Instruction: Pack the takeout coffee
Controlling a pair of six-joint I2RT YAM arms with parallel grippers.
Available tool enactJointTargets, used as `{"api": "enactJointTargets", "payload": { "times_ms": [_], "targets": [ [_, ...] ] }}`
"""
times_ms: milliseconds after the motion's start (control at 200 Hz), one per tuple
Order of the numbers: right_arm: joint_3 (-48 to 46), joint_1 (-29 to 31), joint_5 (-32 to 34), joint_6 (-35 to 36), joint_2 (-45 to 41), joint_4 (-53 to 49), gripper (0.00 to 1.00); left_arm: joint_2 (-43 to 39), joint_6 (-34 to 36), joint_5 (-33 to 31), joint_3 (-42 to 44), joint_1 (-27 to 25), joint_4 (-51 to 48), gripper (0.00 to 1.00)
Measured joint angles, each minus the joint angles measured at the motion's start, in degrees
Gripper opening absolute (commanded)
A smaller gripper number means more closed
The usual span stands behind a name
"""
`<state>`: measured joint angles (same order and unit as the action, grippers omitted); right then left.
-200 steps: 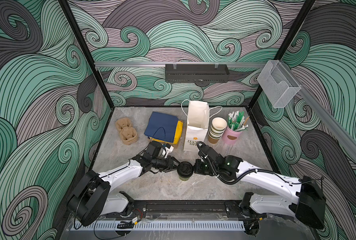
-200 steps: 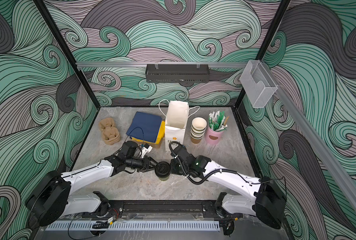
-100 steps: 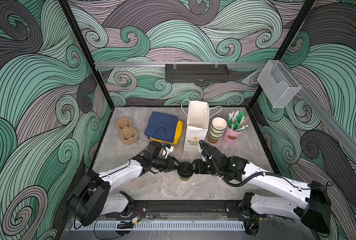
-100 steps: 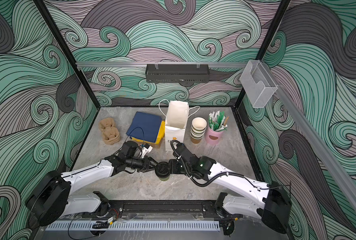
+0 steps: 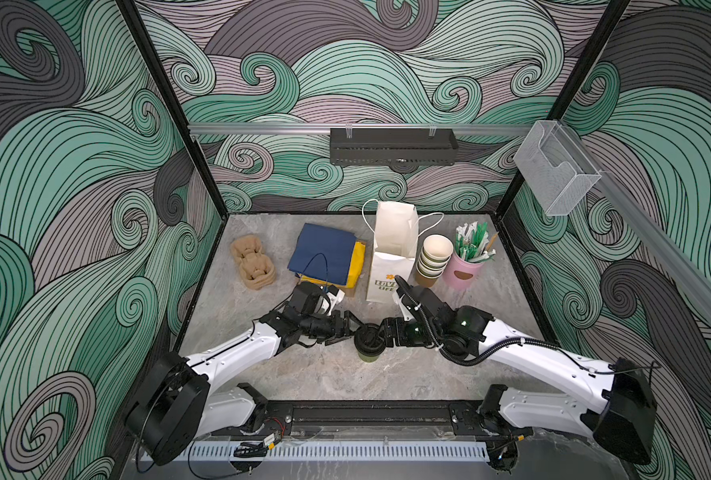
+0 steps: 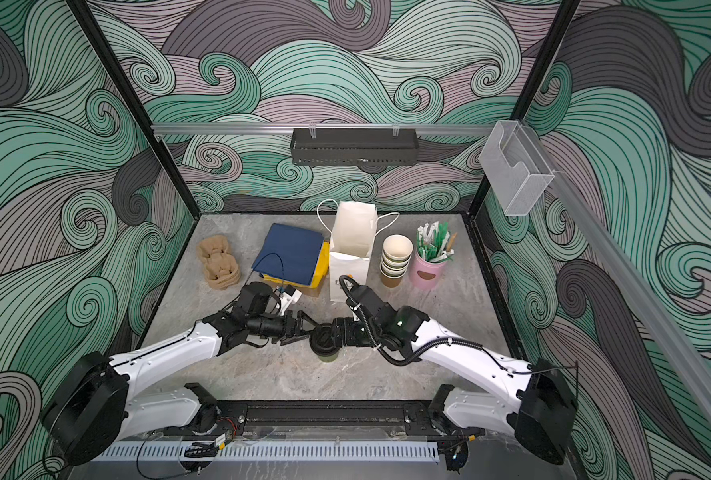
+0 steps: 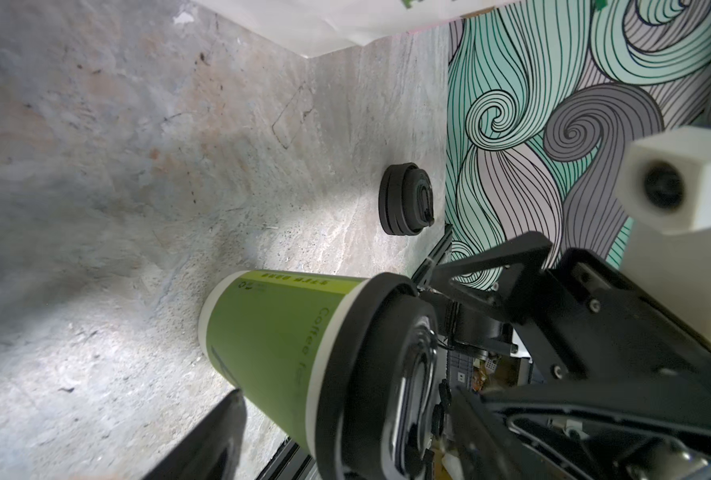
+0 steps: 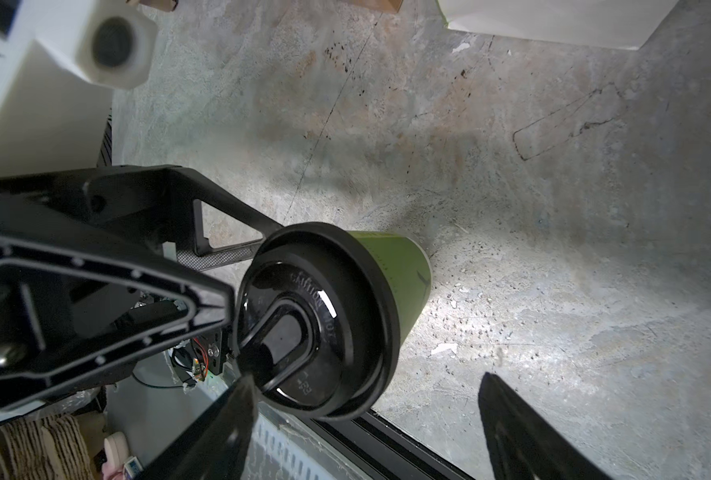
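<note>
Marbled desk [image 5: 345,382], front middle: lidded cup [image 5: 369,343] stands upright between left end effector [image 5: 351,330] and right end effector [image 5: 381,334], both spread apart; best gripped gently around its paper side.

Top views evenly lit and sharp; wrist views distorted, with glare on the tabletop [image 8: 470,299].

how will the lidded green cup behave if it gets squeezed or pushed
The lidded cup looks like paper, so its wall probably dents under a hard squeeze. It narrows toward its base, so a high push likely tips it.
</note>
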<state>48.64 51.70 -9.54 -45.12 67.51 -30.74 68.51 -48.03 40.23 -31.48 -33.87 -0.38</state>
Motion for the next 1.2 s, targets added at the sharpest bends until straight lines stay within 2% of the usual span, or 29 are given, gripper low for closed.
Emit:
{"api": "enactJointTargets", "payload": {
  "times_ms": [145, 305, 420, 745, 1201],
  "targets": [
    [0.0, -0.76, -1.16, -0.09, 0.02, 0.31, 0.86, -2.36, 0.09, -1.49, -1.14, 0.0, -2.34, 0.83],
    [-0.02, -0.9, -1.51, -0.11, 0.02, 0.59, 0.84, -8.09, 0.87, -5.53, -1.4, 0.0, -10.14, 0.62],
    [-0.15, -0.92, -2.05, -0.07, 0.02, 0.98, 0.82, -11.3, 0.44, -6.38, -0.57, -0.13, -13.33, 0.55],
    [-0.24, -0.94, -4.5, 0.15, 2.21, 2.19, 0.79, -13.62, -3.72, -6.12, 5.11, -6.1, -13.9, 0.52],
    [-0.26, -0.94, -5.53, 0.2, 4.42, 3.1, 0.77, -10.67, -5.84, -3.54, 6.1, -7.74, -6.4, 0.53]
  ]
}}
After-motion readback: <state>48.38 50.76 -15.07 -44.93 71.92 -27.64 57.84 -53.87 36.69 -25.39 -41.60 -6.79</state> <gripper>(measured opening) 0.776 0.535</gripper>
